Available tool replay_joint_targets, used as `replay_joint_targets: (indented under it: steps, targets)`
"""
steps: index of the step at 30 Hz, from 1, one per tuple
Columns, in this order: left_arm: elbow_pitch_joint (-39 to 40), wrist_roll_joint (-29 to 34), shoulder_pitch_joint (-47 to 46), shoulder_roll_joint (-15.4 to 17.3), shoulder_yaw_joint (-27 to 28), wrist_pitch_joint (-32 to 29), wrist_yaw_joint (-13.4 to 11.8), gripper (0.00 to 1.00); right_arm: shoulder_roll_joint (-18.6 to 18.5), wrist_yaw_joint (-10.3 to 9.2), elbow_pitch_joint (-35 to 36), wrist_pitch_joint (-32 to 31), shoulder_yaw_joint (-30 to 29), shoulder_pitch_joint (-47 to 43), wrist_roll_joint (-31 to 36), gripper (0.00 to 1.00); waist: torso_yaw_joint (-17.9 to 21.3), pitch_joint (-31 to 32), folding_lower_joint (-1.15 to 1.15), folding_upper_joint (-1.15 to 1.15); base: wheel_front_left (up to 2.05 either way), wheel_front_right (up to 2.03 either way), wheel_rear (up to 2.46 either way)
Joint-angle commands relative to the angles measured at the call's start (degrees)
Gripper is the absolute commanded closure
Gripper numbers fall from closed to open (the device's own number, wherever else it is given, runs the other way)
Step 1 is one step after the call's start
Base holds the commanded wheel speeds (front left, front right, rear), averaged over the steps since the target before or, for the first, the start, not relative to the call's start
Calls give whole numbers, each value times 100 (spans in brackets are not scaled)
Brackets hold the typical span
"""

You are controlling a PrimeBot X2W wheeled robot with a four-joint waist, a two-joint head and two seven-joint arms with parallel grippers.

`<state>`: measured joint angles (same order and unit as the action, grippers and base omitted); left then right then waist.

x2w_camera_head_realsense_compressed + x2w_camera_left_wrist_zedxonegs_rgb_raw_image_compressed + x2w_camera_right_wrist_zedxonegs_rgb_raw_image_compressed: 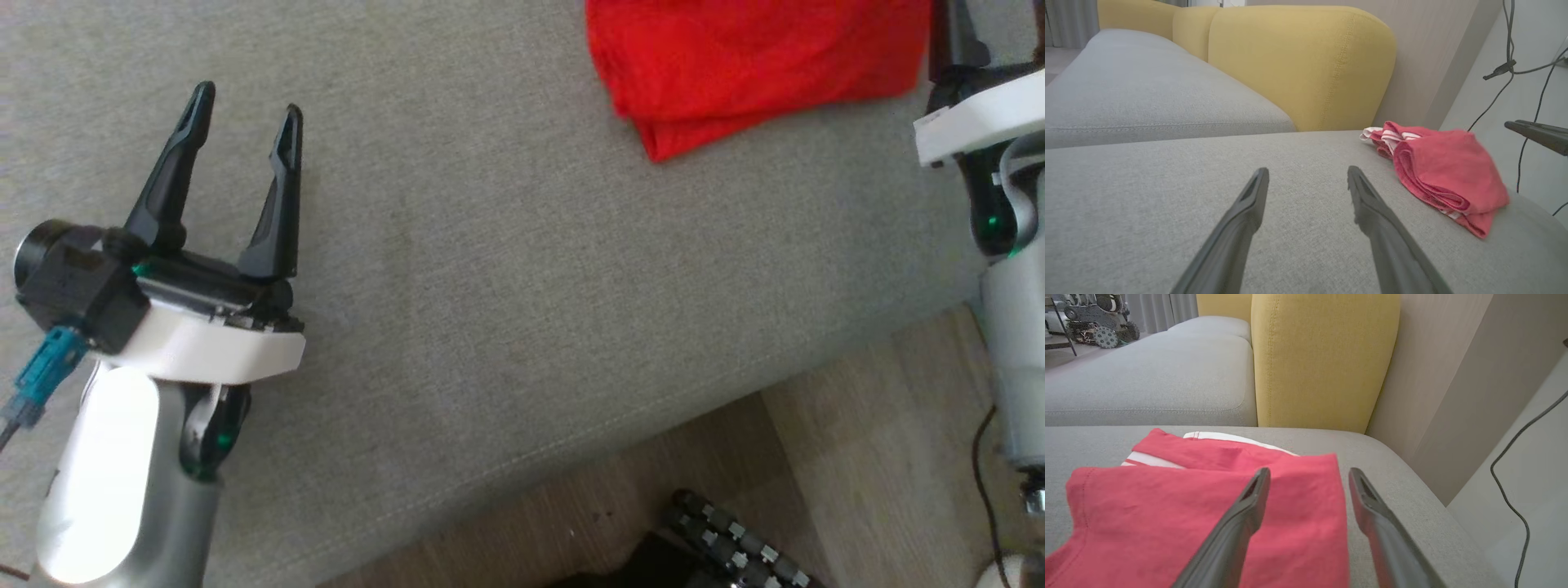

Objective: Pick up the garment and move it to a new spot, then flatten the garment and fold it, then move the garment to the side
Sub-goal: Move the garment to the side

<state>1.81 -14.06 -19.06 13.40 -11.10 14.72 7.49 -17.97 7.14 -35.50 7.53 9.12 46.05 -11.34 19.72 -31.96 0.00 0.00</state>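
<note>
Fingers (1241, 514) of the right gripper (1308, 473) stand apart over the folded red, white-striped garment (1167, 506), which lies at the far right of the grey fabric sofa seat (506, 286), seemingly its final spot; the left gripper (249, 102), fingers also spread, waits empty at left. Yellow upholstered backrest (1306, 61) behind.

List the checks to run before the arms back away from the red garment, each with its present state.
1. Garment folded: ok.
2. Garment resting on gray cushion, near its right end: ok.
3. Right claw open, gripping nothing: ok.
4. Left claw open, apart from garment: ok.
5. Fold tidy: not ok, white-striped edge pokes out.
</note>
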Motion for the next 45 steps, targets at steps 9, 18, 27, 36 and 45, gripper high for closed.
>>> replay_joint_targets:
  steps: [9,18,27,36,45]
  targets:
    - [103,-103,107,-402,305,28,0,0,-4,35,660,-10,40,-202,116,0,-608,679,0,0,0,0,0]
    - [92,15,523,-767,397,28,0,0,249,35,1732,-149,334,-1112,-111,0,-1463,1508,0,0,0,0,0]
    - [64,72,1079,-1021,469,28,0,0,880,35,2363,189,292,-2388,-50,0,-2089,2039,0,0,0,0,0]
    - [-100,-134,1604,-1050,382,28,0,0,1441,35,2375,556,16,-3375,215,0,-2361,2344,0,0,0,0,0]
    - [-86,-130,1695,-1051,548,28,-23,0,1506,35,2447,719,2,-3671,339,0,-2357,2385,0,0,0,0,0]
